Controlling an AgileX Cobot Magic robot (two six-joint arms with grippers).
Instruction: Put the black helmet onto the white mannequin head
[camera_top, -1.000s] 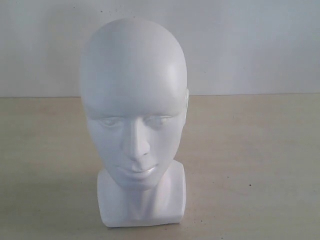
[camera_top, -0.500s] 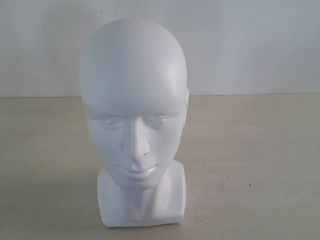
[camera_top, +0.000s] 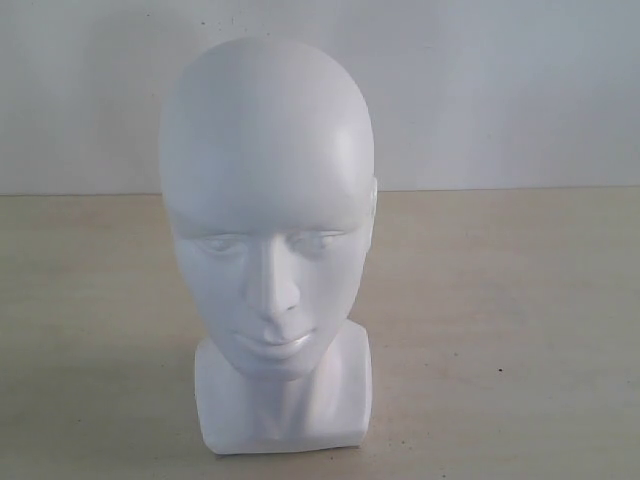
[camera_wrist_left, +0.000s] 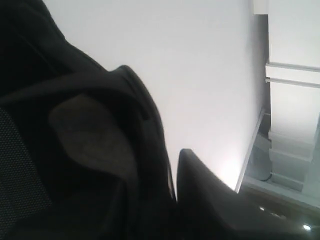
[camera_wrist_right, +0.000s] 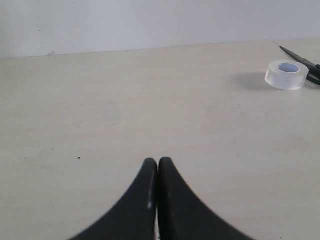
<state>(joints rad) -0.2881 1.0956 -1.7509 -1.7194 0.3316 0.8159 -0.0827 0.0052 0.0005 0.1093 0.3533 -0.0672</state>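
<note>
One white mannequin head (camera_top: 268, 230), centre frame, upright. One black helmet (camera_wrist_left: 90, 150) clamped in left gripper (camera_wrist_left: 172, 170); right gripper (camera_wrist_right: 158, 164) pinched shut.

Soft, even light is washing over the white mannequin head (camera_top: 265, 200) in the exterior view. A mild sheen is showing on the forehead just right of the frame's centre and on the lips. A faint shadow is falling under the chin at lower centre. The whole frame is looking pale and slightly hazy.

In the left wrist view the black helmet (camera_wrist_left: 85, 150) is looming close, underexposed and out of focus, against a bright, nearly blown-out white wall (camera_wrist_left: 200, 60).

In the right wrist view the table (camera_wrist_right: 150, 100) is lying evenly lit, and the tape roll (camera_wrist_right: 286, 74) is casting a soft shadow.
</note>
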